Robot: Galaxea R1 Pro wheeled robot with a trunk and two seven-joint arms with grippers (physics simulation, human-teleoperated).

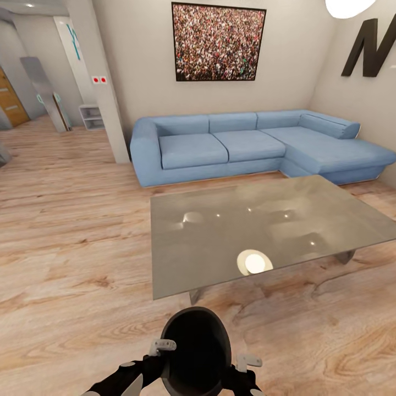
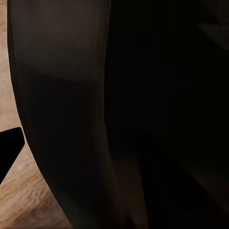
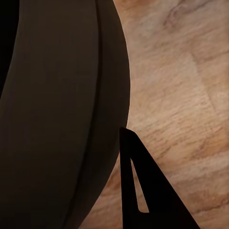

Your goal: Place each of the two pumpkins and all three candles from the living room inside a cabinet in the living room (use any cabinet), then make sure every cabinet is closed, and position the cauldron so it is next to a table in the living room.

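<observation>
The floor [image 1: 71,247] is pale wood planking, running to a blue corner sofa [image 1: 220,146] against the far wall. Between the sofa and me stands a low table [image 1: 220,236] with a glossy grey top; nothing stands on it, only lamp reflections.

Directly before me, near the table's closer edge but apart from it, is the cauldron [image 1: 195,349], black, mouth tipped toward my head camera. I carry it between both arms. My left gripper [image 1: 163,347] sits against its rim on one side, my right gripper [image 1: 247,361] on the other. From the left wrist the cauldron [image 2: 119,114] is a dark wall at very close range; from the right wrist its belly [image 3: 57,119] lies just beside one dark finger [image 3: 143,191], with planking beyond. Whether either pincer is pinching the rim or merely pressing the pot's side, I cannot tell.

Assessment: the cauldron step is well advanced; the pot is close to the table and, in my judgement, needs only setting down beside it. The state of the pumpkins, candles and cabinet cannot be confirmed from here, so those items remain unverified.
</observation>
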